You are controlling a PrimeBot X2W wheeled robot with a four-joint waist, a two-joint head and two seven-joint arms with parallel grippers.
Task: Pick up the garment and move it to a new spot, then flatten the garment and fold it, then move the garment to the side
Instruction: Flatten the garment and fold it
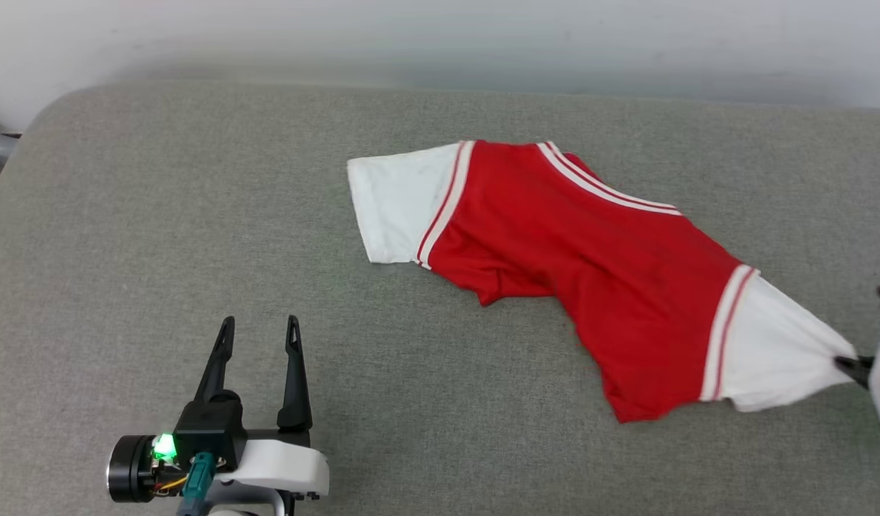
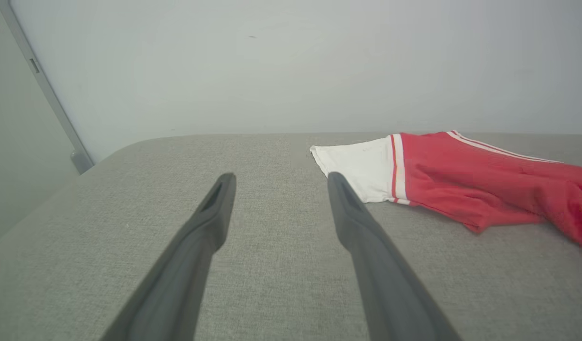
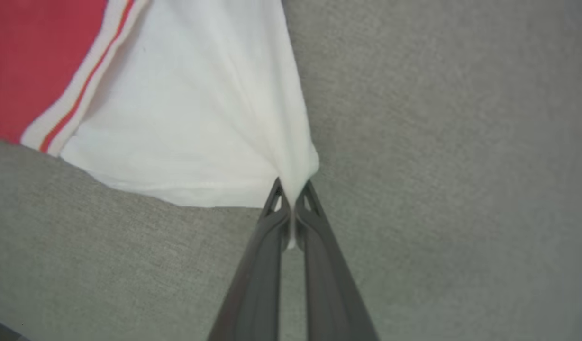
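1. Garment on the grey worktop, right of centre. The red body runs diagonally and bunches along its lower edge, and no lettering is on show.
2. And there's the grab! The right end effector is clamped tight on the tip of the near sleeve, at the right edge of the head view. The white cloth fans into creases that all run to the pinch.
3. The left end effector hangs wide open with nothing in it, down at the lower left and well apart from the garment.
4. The far sleeve lies flat on the worktop, nearer the left arm's side.
5. Where does that leave the task? By the look of it, past the start. The grip is on, but most of the garment rests on the worktop, so the flattening reads as the step in hand and not a finished one.
6. Left to do: finish flattening it, fold it, then shift it to the side. With only a sleeve tip held, the body will likely trail and twist as the sleeve is tugged.
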